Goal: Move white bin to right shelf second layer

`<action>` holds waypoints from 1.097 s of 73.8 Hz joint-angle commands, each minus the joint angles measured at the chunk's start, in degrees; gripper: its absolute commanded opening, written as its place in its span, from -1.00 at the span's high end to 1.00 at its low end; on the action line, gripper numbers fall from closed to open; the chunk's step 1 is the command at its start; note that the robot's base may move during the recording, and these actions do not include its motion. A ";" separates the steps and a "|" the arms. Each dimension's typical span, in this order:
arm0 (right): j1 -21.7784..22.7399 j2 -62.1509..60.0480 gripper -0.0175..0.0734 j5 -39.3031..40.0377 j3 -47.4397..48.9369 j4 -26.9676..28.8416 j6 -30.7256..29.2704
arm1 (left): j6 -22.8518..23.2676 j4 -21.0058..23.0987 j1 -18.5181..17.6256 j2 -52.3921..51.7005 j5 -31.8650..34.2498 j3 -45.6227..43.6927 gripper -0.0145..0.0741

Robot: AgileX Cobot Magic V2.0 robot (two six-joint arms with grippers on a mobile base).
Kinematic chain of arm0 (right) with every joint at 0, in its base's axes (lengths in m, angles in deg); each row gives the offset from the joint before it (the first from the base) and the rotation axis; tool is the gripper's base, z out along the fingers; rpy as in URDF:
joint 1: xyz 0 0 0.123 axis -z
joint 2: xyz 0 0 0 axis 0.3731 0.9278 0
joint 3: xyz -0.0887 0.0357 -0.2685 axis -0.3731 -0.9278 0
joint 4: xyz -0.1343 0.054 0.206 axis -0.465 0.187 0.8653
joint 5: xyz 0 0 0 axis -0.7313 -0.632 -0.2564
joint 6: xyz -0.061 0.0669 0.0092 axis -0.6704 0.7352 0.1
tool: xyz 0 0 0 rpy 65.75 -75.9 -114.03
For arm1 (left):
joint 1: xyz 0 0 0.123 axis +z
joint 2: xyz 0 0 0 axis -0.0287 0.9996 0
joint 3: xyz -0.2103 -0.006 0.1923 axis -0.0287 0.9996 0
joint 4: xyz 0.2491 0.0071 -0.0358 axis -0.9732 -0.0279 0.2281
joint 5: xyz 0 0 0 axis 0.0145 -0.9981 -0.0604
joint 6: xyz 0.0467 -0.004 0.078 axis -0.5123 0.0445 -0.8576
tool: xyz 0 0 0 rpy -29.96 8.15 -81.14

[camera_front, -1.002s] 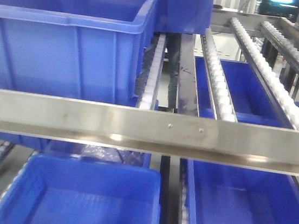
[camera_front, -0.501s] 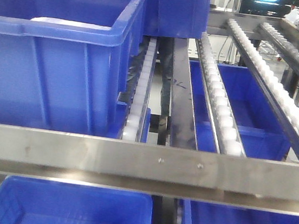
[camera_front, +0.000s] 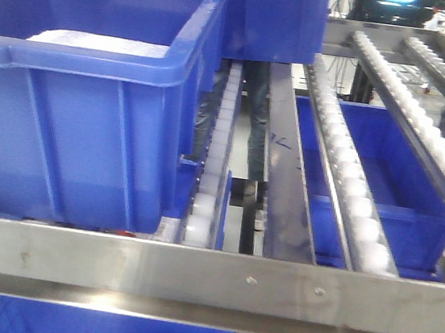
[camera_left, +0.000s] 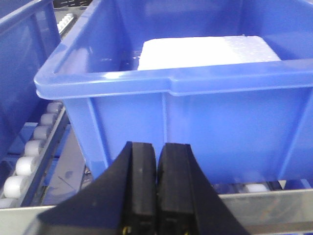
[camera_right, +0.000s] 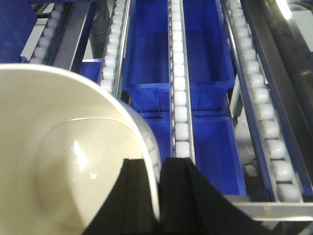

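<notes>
- Two hands show, one in each wrist view
- right hand [camera_right: 157, 196] grips the rim of the white bin [camera_right: 63, 156], one finger inside the wall and one outside
- white bin hangs tilted in front of the roller rows of the right shelf second layer [camera_right: 180, 105], with blue crates [camera_right: 205, 44] below the rollers
- left hand [camera_left: 157, 191] has its fingers pressed together, holding nothing, in front of a blue crate [camera_left: 195, 112] with a white block [camera_left: 205, 51] inside
</notes>
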 commanded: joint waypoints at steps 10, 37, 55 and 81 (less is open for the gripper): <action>0.29 0.29 0.51 5.78 1.55 0.40 -0.14 | 0.30 0.00 -0.19 -0.79 4.91 2.11 0.48; 0.29 0.35 0.51 5.83 1.55 -1.00 -0.14 | 0.30 0.00 -0.19 -0.79 4.91 2.11 0.48; 0.29 6.87 0.51 11.50 1.55 -7.02 1.45 | 0.30 0.00 -0.19 -0.79 4.91 2.11 0.48; 0.91 29.62 0.51 27.72 1.55 -6.53 8.02 | 0.30 0.00 -0.19 -0.79 4.91 2.11 0.48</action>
